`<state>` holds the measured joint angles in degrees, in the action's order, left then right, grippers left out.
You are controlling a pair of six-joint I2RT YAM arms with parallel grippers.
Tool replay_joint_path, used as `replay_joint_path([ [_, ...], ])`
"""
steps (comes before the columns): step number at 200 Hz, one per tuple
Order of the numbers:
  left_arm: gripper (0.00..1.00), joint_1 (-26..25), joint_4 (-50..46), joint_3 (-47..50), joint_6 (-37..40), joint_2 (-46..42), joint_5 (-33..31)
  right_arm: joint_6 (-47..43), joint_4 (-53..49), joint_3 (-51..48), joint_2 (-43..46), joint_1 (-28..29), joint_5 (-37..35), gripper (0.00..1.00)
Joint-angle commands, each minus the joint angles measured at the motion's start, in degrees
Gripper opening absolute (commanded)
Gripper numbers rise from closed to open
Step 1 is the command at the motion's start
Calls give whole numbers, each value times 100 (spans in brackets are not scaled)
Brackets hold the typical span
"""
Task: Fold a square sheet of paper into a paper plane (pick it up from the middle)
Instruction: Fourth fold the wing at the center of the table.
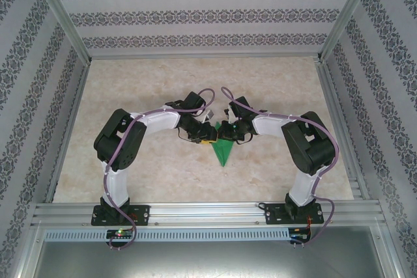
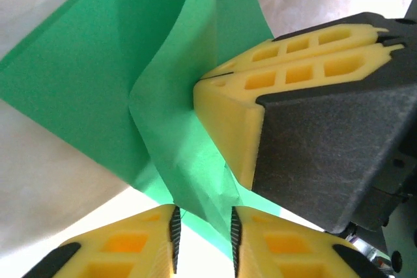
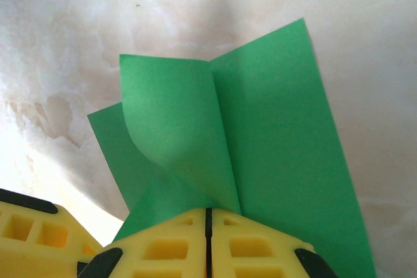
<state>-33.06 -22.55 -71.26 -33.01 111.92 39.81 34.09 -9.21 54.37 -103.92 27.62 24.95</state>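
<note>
The right gripper [image 3: 208,213] was pinched tight on the folded green paper [image 3: 280,128]. Its two yellow fingers were pressed together with the sheet's creased middle caught between them. From that grip one broad flap stood out flat to one side, while another curled over in a soft loop. The left gripper [image 2: 203,221] sat just beside it, nearly tip to tip, with its jaws only a narrow way apart. A fold of the paper ran down into the gap, but the pads didn't look to be pressing it. From above, both arms bent inward and met over the middle of the pale marbled table [image 1: 130,89]. The paper stuck out from between them as a slim green point aimed back toward the arms' bases. Whether that tip touched the tabletop I couldn't tell.
</note>
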Motion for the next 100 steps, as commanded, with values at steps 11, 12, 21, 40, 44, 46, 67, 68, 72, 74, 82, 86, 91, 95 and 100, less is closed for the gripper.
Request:
replay_joint_path([
  [11,26,-60,-190,46,71,53,-152,-57,16,-96,91,16,-35,9],
  [12,26,-60,-194,48,74,56,-155,-54,11,-94,91,16,-34,9],
  [21,26,-65,-206,60,93,76,-180,-60,21,-93,91,16,-34,9],
  [40,26,-60,-172,86,103,98,-157,-25,59,-107,91,16,9,8],
  [44,26,-60,-171,86,111,102,-166,-24,68,-107,99,16,14,8],
  [46,26,-60,-178,86,111,104,-166,-22,64,-110,106,16,24,8],
  [67,20,-60,-146,78,140,153,-128,-1,82,-108,176,16,52,8],
  [68,20,-60,-141,78,139,154,-121,0,80,-110,182,16,48,9],
  [72,19,-60,-125,78,145,164,-111,-12,81,-107,195,20,45,8],
  [74,19,-60,-125,78,144,170,-107,-11,83,-110,212,23,45,8],
  [82,17,-60,-119,65,146,190,-98,-10,91,-103,245,25,55,9],
  [86,16,-60,-112,58,145,199,-92,-16,87,-109,264,25,67,9],
  [91,15,-60,-102,60,145,211,-83,-8,89,-104,282,22,76,9],
  [95,14,-60,-93,56,146,221,-74,-12,86,-101,297,23,79,9],
  [100,12,-60,-92,49,146,229,-64,-15,96,-101,316,24,80,9],
])
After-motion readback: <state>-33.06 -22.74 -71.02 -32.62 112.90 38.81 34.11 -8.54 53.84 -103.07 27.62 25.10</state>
